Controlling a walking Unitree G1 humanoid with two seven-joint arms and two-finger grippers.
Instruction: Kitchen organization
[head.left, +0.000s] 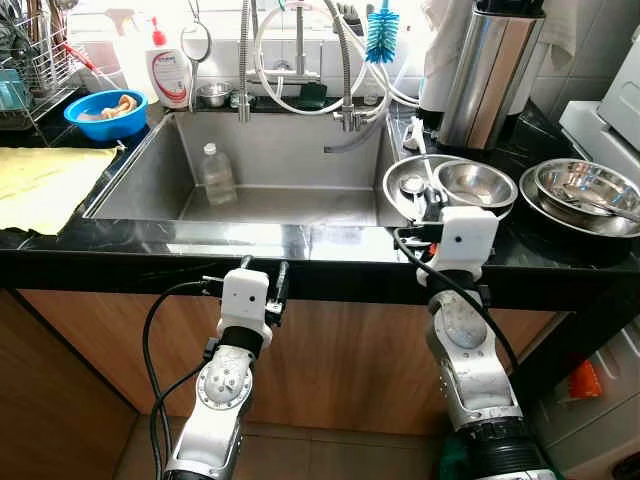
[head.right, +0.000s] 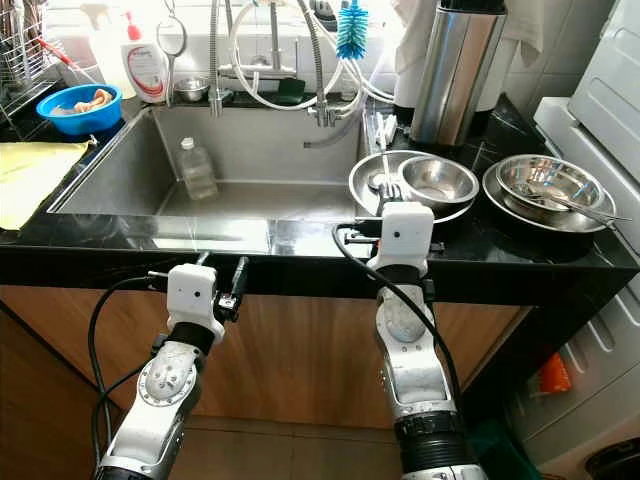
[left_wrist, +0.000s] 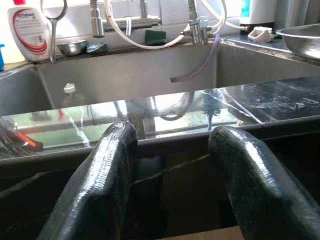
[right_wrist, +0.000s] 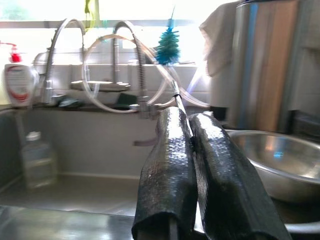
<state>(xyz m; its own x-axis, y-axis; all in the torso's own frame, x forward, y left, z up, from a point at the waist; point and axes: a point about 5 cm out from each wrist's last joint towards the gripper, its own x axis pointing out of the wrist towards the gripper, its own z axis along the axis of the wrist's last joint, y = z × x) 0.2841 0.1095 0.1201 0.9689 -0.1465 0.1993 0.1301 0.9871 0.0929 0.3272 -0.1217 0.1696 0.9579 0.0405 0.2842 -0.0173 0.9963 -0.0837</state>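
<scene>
My right gripper (right_wrist: 186, 119) is shut on a thin metal utensil (right_wrist: 178, 98) whose handle sticks up between the fingers. From the head it hovers over the nested steel bowls (head.left: 475, 183) on the counter right of the sink, with the utensil (head.left: 424, 160) slanting up from it. My left gripper (head.left: 262, 276) is open and empty, just below the counter's front edge (left_wrist: 165, 137). A clear plastic bottle (head.left: 216, 174) stands inside the steel sink (head.left: 290, 205).
A larger steel bowl (head.left: 585, 190) holding utensils sits far right, with a tall steel canister (head.left: 487, 75) behind. Hoses and taps (head.left: 300, 70) hang over the sink. A blue bowl (head.left: 104, 112), soap bottle (head.left: 168, 70) and yellow cloth (head.left: 40, 185) lie left.
</scene>
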